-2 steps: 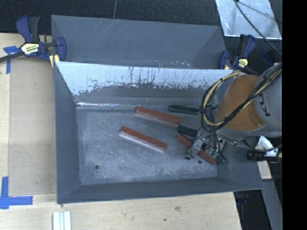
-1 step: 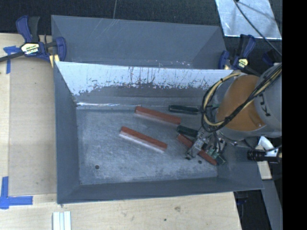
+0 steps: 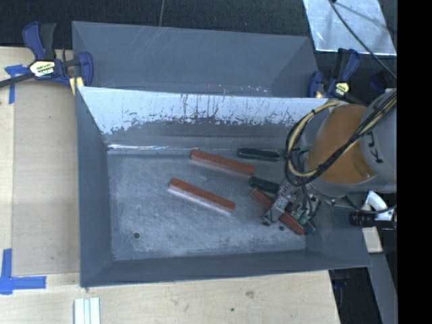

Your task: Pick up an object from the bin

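- In the right near corner of the bin (image 3: 94,181), the arm (image 3: 344,154) reaches down to the floor.
- Gripper (image 3: 282,211): low over a short red-brown bar (image 3: 260,197). Whether it is apart or clamped cannot be told.
- Step, as judged: placing for the grasp; no lift is evident.
- Next move calls for closing across the bar's narrow width, then a straight rise clear of the right wall.
- Bar: flat, slim and straight-edged, lying aslant, far-left to near-right.
- Two longer bars (image 3: 223,162) (image 3: 201,196) lie left, well apart.
- Two dark pieces (image 3: 258,154) (image 3: 264,183) lie just beyond.
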Robot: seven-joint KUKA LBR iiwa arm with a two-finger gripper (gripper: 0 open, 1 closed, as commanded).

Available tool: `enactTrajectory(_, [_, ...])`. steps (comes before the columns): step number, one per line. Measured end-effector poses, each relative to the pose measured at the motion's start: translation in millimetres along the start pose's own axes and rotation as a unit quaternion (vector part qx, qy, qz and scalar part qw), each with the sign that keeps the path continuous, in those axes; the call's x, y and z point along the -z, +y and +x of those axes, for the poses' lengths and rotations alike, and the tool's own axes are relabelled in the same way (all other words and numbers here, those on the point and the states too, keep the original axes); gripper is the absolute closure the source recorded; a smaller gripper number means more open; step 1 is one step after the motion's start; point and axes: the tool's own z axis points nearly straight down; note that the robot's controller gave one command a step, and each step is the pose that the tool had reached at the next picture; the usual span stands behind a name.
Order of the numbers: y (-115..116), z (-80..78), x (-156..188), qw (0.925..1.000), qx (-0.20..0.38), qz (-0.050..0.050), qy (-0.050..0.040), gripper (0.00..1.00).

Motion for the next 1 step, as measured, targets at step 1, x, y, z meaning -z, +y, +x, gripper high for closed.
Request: enactTrajectory(1, [-0.8, 1.2, 22.6, 1.0, 0.0, 0.001, 0.0024, 1.0])
